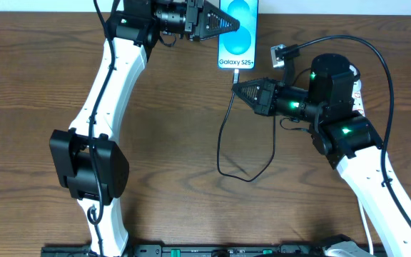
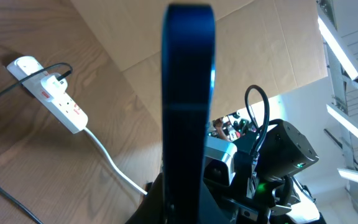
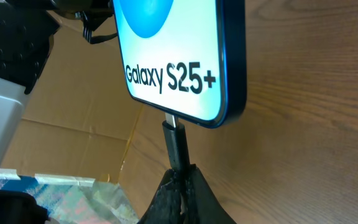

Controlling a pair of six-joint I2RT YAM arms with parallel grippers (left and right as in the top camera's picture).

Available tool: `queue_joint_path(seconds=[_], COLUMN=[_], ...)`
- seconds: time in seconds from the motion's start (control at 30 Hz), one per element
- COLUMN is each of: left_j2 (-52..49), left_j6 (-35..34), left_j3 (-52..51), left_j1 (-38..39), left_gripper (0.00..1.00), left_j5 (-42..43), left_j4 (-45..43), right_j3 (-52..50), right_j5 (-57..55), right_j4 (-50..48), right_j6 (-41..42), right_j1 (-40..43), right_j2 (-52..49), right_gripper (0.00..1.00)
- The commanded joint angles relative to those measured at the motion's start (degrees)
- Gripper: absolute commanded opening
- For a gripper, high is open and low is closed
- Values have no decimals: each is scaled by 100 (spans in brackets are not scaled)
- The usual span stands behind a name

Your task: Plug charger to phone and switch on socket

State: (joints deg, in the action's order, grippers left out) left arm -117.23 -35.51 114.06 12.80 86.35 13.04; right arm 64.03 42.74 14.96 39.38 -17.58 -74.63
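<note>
At the far edge of the table (image 1: 41,78), clamping the phone (image 1: 242,50) in the closed jaws of the left gripper (image 1: 232,27), keeping the screen turned up toward the overhead camera. Just below it, pinching the charger (image 1: 223,143) by its plug tip (image 3: 178,146) in the right gripper (image 3: 180,180), squeezing shut on the black body and pressing the tip at the port in the phone's lower edge. Possibly not seating it fully yet, judging by a sliver of metal between plug and port in the right wrist view, though hard telling from that angle. Leaving the socket (image 2: 58,96) lying well apart on the wood, carrying a white adapter, giving no clear reading of its red switches. Risking, from here, a skewed push: bending the tip or levering the phone out of the left jaws by pressing off-axis. Risking, too, snagging the slack loop of cable on letting go, tugging the plug back out before reaching for the switch.
</note>
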Motion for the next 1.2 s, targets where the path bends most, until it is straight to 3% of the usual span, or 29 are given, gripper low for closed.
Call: queue_joint_path(seconds=[0.0, 1.17], left_j2=[181, 181], left_j6=[96, -11], left_j3=[52, 52], left_j1=[-15, -7], left_gripper=[7, 7], left_j5=[260, 365], left_j4=[-24, -24], right_j3=[173, 175], right_j5=[-83, -39], right_j4=[-31, -149], right_j6=[-63, 68], right_j1=[-63, -90], right_j2=[-2, -37], right_gripper=[2, 2])
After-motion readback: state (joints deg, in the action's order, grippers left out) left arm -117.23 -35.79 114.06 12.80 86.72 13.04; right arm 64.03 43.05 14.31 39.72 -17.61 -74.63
